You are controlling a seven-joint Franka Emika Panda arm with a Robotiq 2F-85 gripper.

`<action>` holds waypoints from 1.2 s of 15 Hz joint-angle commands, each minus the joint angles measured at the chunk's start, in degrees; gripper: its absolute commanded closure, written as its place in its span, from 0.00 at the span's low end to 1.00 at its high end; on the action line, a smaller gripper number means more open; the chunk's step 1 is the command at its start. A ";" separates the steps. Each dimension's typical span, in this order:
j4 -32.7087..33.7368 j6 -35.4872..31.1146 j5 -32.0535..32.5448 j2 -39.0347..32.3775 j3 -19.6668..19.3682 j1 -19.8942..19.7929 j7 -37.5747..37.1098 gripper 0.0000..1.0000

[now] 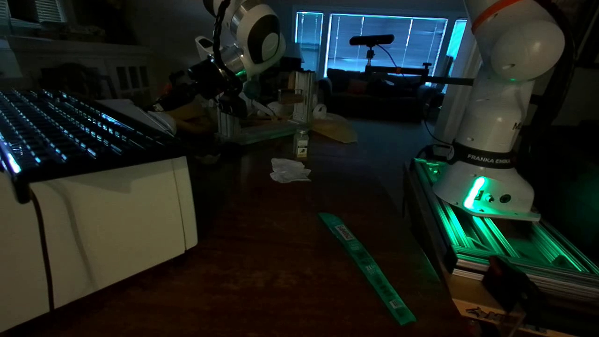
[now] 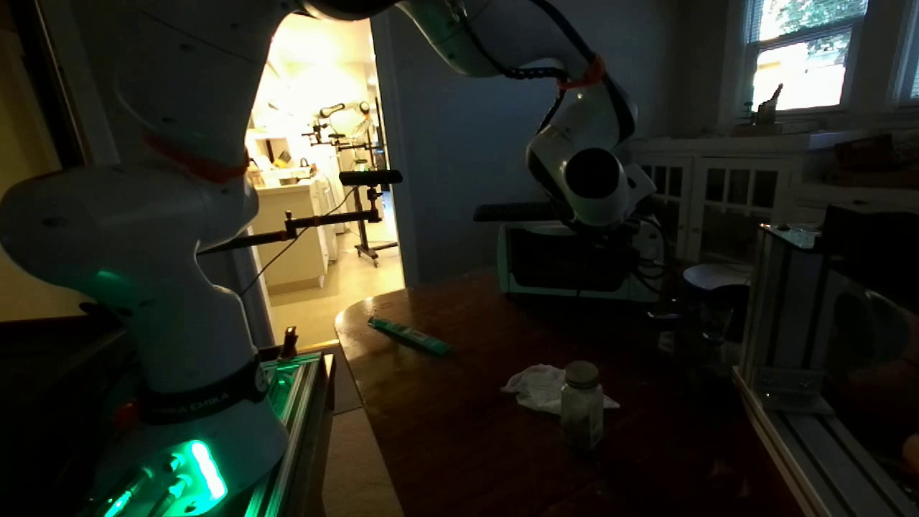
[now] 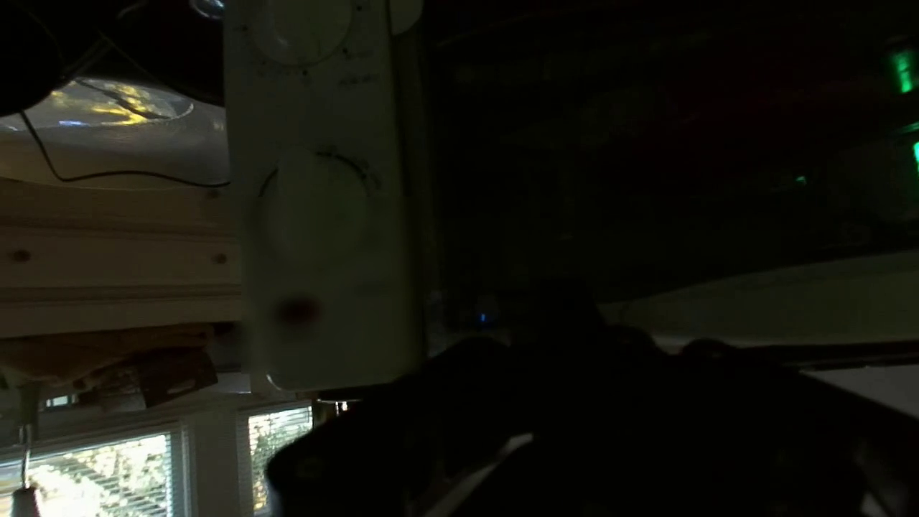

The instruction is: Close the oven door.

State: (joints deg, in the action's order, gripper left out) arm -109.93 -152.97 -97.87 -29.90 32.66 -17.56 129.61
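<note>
Can read FRANKA EMIKA on the black band (image 1: 487, 158) around the foot of the glossy white robot arm (image 1: 489, 114) in an exterior view, plus a cut-off M (image 1: 516, 126) higher up the same column. Can spot bits of black lettering (image 1: 482, 312) on a light wooden board (image 1: 469, 298) below the silvery metal frame (image 1: 472, 263), but partly hidden. Way too blurry to read the white label (image 1: 345, 232) on the long flat green strip (image 1: 368, 267), the small label (image 1: 302, 147) on the clear lidded glass jar (image 2: 581, 413), or the print (image 3: 357, 80) by the round pale knobs (image 3: 316, 215) on the off-white control panel (image 3: 344, 330). As for the oven door (image 2: 549, 269), look for a dark glassy rectangle standing upright across the front of the pale boxy countertop oven (image 1: 112, 220); seems shut or nearly so, with green glints (image 3: 903, 70) on the glass in the wrist view. Found the black gripper (image 1: 159, 106) near the control-panel end of the oven, just a dark silhouette up close; the jaws are pressed together; can't tell about any contact with the door. Note also a black keyboard-like slab (image 1: 79, 126) on top of the oven, and, on the dark brown wooden table (image 1: 252, 281), a crumpled white sheet (image 1: 289, 170) close to the jar, with the strip well apart from both. Pretty dim overall: a blind-covered window (image 1: 421, 47), a dark sofa (image 1: 374, 105), white built-in cabinets (image 2: 743, 190) and a brightly lit doorway (image 2: 309, 43).
</note>
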 commanded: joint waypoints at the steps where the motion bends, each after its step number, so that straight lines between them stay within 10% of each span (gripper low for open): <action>1: -2.29 -4.97 0.02 2.57 -0.44 0.52 -3.02 0.74; 6: -11.95 -10.85 10.97 11.56 -0.57 -0.51 -20.62 0.44; 7: -14.08 -8.20 10.59 15.69 -11.03 8.58 -24.64 0.37; 12: -26.18 -11.27 22.07 24.05 -20.60 18.00 -44.54 0.01; 18: -37.41 -12.54 40.16 29.79 -25.56 20.84 -69.29 0.00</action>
State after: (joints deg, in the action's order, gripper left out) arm -141.44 -164.41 -66.28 -4.03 9.33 1.93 71.51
